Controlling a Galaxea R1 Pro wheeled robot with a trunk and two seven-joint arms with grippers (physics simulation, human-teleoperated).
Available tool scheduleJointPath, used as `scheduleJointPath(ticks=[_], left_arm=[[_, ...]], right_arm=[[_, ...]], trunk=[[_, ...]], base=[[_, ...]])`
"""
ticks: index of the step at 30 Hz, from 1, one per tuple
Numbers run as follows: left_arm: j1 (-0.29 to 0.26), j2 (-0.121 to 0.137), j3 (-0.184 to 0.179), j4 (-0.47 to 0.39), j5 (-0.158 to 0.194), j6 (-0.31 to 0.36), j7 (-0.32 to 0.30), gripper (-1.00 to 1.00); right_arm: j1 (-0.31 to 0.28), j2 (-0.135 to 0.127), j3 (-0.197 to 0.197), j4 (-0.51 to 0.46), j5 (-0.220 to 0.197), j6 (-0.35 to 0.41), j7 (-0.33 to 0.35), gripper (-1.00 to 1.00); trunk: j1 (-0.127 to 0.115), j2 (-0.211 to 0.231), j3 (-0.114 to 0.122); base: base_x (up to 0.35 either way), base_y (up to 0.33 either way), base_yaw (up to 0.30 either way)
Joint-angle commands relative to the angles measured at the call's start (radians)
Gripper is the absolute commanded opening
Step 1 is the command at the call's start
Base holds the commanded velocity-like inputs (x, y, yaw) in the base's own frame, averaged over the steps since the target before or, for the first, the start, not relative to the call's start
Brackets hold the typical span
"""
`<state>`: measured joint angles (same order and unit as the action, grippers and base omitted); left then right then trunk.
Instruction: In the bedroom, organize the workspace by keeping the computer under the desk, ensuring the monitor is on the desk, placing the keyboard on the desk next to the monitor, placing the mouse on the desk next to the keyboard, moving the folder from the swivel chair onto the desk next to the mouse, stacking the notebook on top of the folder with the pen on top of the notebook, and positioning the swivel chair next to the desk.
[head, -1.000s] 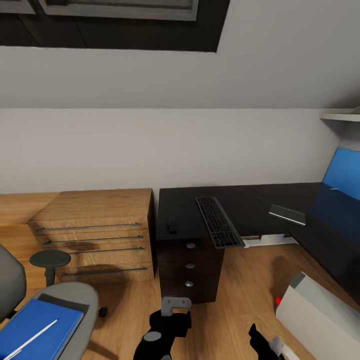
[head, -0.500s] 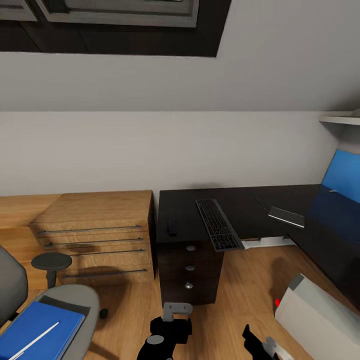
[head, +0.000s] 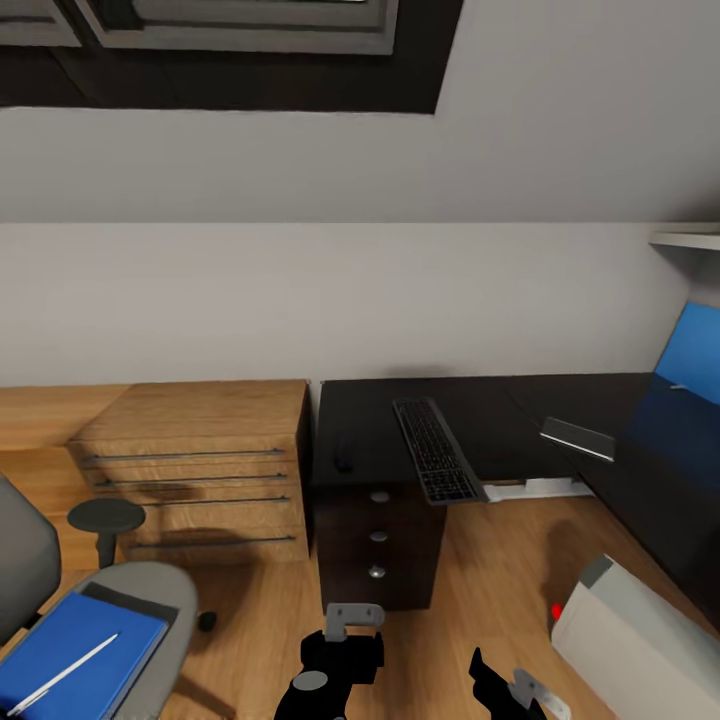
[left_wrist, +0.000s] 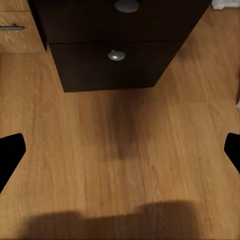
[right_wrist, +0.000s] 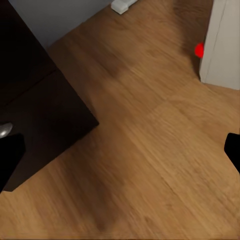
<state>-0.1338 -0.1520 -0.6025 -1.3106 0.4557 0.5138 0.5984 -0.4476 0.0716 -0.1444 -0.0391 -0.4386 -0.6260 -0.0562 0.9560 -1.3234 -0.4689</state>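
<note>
While we faced the desk (head: 480, 405) from the wood floor (left_wrist: 125, 150), both arms hung low with nothing held. The left gripper (head: 340, 650) sat at about 6 o'clock in the head view, the right gripper (head: 515, 690) near 5 o'clock. In each wrist view the dark fingers (left_wrist: 11, 155) stood at opposite edges with bare floor between, so we judged both pairs spread wide.

On the tabletop the keyboard (head: 435, 450) lay lengthwise, its near end jutting past the front edge above the drawer unit (head: 378, 535). The mouse (head: 343, 462) rested at its 9 o'clock, close by but apart. The monitor (head: 690, 355) showed blue at 3 o'clock.

At 7 o'clock, the swivel chair (head: 150, 600) served as the carrier: its seat held a blue folder (head: 75, 655) with the pen (head: 65, 673) lying across it. Those, we judged, were waiting to be moved to the tabletop.
</note>
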Motion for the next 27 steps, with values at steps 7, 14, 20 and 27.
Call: scheduleJointPath(ticks=[7, 14, 20, 27], left_arm=[[-0.001, 0.000, -0.002, -0.001, 0.009, 0.002, 0.010, 1.00], [-0.001, 0.000, -0.002, -0.001, 0.009, 0.002, 0.010, 1.00], [-0.001, 0.000, -0.003, -0.001, 0.010, 0.001, 0.009, 1.00], [-0.001, 0.000, -0.003, 0.000, 0.011, -0.011, 0.008, 1.00]], right_arm=[[0.000, 0.000, -0.007, 0.000, 0.011, -0.001, -0.005, 1.00], [0.000, 0.000, -0.006, 0.001, 0.011, 0.000, -0.005, 1.00], [0.000, 0.000, -0.007, 0.001, 0.011, 0.000, -0.004, 1.00], [0.000, 0.000, -0.007, 0.001, 0.011, -0.001, -0.005, 1.00]], trunk=[[0.000, -0.001, -0.001], [0.000, -0.001, -0.001], [0.000, -0.001, -0.002], [-0.015, 0.027, 0.011]], base=[[0.000, -0.301, 0.269], [0.000, -0.196, 0.267], [0.000, -0.032, 0.094], [0.000, -0.003, 0.010]])
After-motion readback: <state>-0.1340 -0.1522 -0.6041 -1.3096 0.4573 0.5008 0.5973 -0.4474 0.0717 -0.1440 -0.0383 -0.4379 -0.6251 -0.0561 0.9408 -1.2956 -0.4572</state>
